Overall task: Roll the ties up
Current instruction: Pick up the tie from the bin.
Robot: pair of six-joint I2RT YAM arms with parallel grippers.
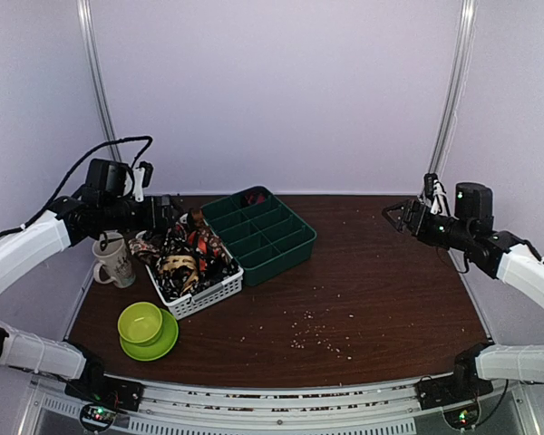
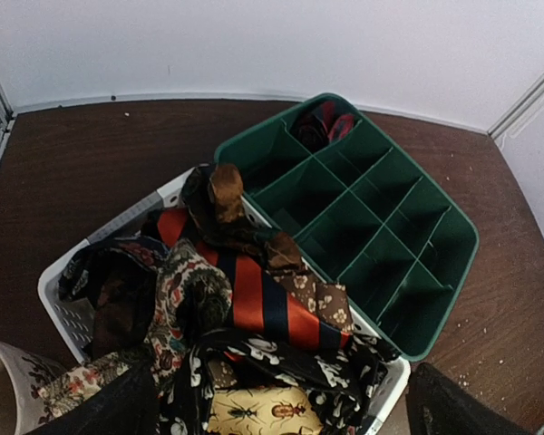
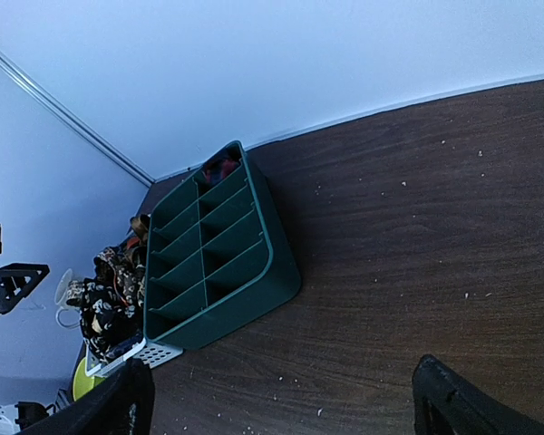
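Several ties [image 1: 186, 254] lie heaped in a white basket [image 1: 213, 292] at the table's left. The left wrist view looks down on them: a red-and-navy striped tie [image 2: 263, 304], a black tie with white flowers [image 2: 272, 358] and a brown one [image 2: 227, 195] on top. Another rolled red tie [image 2: 325, 122] sits in the far corner compartment of the green divided tray [image 1: 290, 258]. My left gripper [image 1: 168, 215] hovers open above the basket's far-left end, touching nothing. Well above the table at the right, my right gripper [image 1: 399, 217] is open and empty.
A patterned mug [image 1: 116, 261] stands left of the basket. In front of it, a lime bowl [image 1: 140, 322] rests on a green plate. Crumbs [image 1: 313, 333] dot the brown table. The tray [image 3: 245, 304] touches the basket [image 3: 154, 353].
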